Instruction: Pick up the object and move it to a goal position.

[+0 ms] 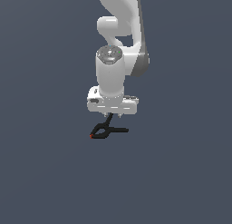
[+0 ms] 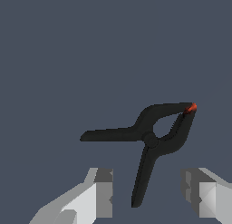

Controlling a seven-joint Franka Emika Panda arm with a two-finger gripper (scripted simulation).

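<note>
Black clamp (image 1: 108, 130) lying flat on the dark tabletop (image 1: 45, 173), directly beneath the arm (image 1: 118, 46). Its red tip (image 1: 92, 136) points toward the exterior view's left; one handle extends to the exterior view's right, the other runs up under the end effector (image 1: 112, 115). In the wrist view, the end effector's fingers (image 2: 103, 191) stand spread apart, released, with one clamp (image 2: 152, 139) handle between them, untouched.

Plain, flat slate-blue ground (image 1: 45, 173) throughout
</note>
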